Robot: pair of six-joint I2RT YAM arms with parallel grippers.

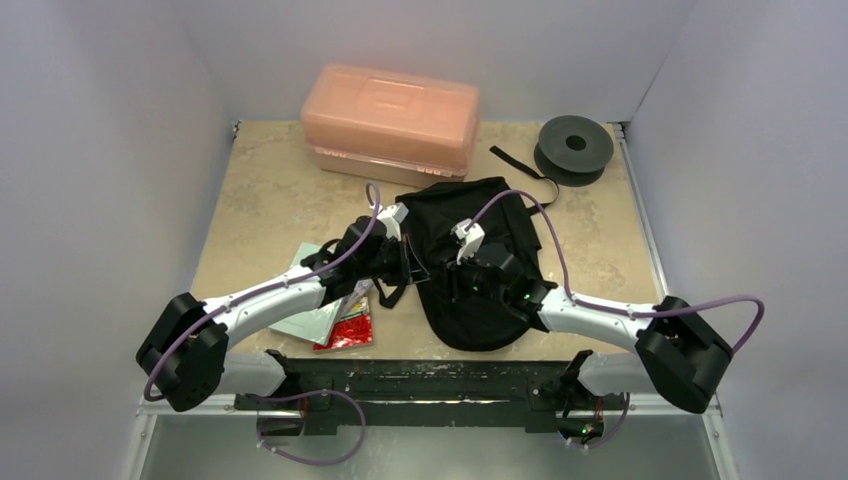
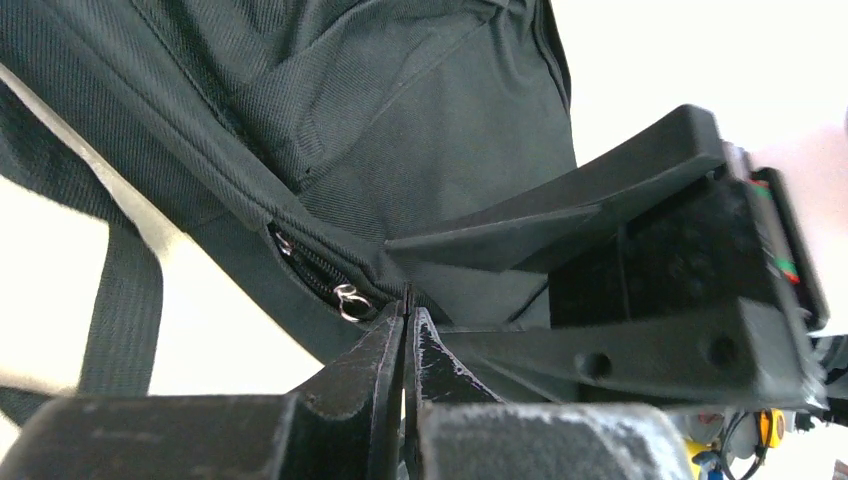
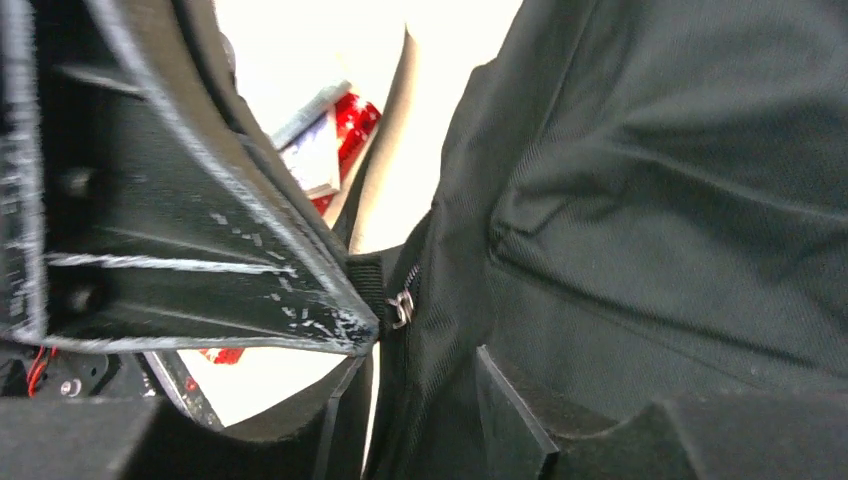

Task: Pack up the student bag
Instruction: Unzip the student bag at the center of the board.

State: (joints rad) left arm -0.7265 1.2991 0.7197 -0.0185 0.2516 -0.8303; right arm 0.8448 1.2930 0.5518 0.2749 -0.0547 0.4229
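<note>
Left gripper [image 2: 407,318] is clenched, its fingertips pressed together against the student bag [image 1: 470,325] at the seam just beside the metal zip pull [image 2: 350,298] (whether fabric is pinched between them cannot be determined). Right gripper [image 3: 418,362] is released: its jaws stand apart with a fold of bag fabric between them, close to the same zip pull. Both grippers meet over the left side of the bag.

The bag lies flat at the middle of the counter [image 1: 260,200], toward the near edge. One strap [image 1: 520,168] trails toward the far right corner, where a black spool [image 1: 573,147] sits. A translucent orange-pink box [image 1: 390,115] stands at the far edge. A red packet [image 1: 350,327] and a pale pouch [image 1: 312,312] lie left of the bag, toward the near edge.
</note>
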